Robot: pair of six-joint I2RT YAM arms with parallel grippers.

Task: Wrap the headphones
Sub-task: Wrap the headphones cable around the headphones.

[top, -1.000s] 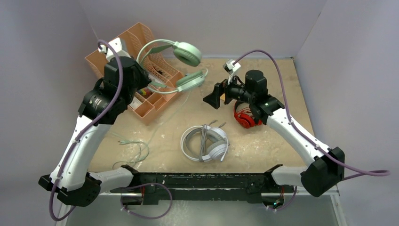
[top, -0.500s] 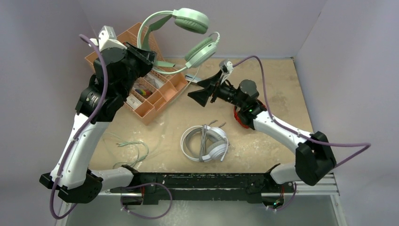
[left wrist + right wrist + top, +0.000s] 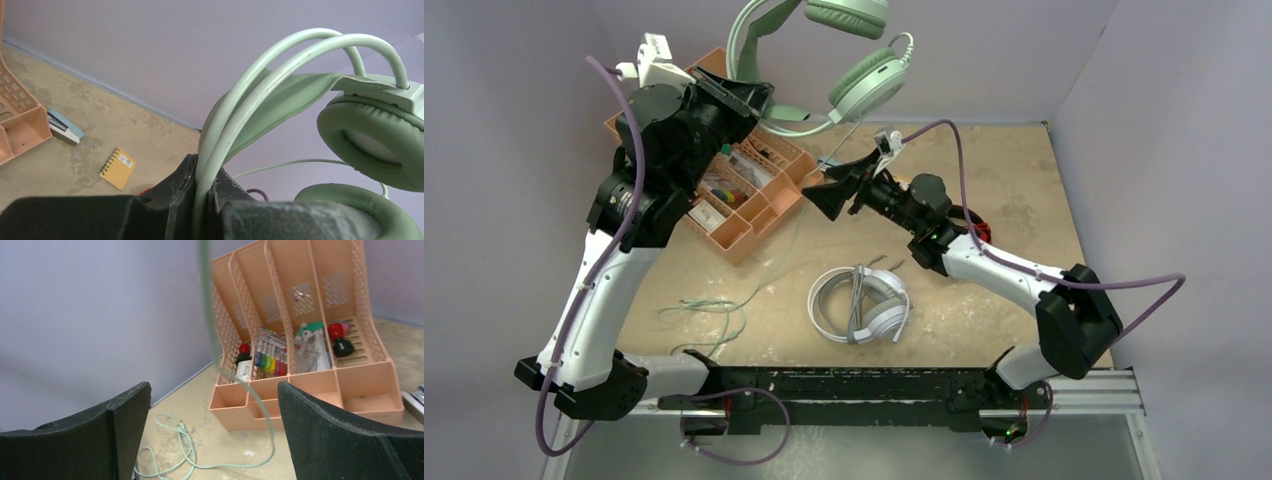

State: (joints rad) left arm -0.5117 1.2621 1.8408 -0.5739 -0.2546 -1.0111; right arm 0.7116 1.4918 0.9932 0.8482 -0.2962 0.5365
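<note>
Top external: high, from near side, looking down over whole table (image 3: 1024, 170). Left wrist: close on mint-green headphones (image 3: 280, 90), facing back wall (image 3: 125, 45). Right wrist: low, facing peach desk organizer (image 3: 365, 385); organizer shared by all three.

The pale mint-green plastic over-ear headset (image 3: 869, 85) has deeper sage-green ear cushions and headband pad. The white padded headset (image 3: 886, 318) has a grey cord. The peach plastic desk organiser (image 3: 769, 205) shows a lattice pattern; the flat tabletop (image 3: 1014, 170) is mottled sand.
</note>
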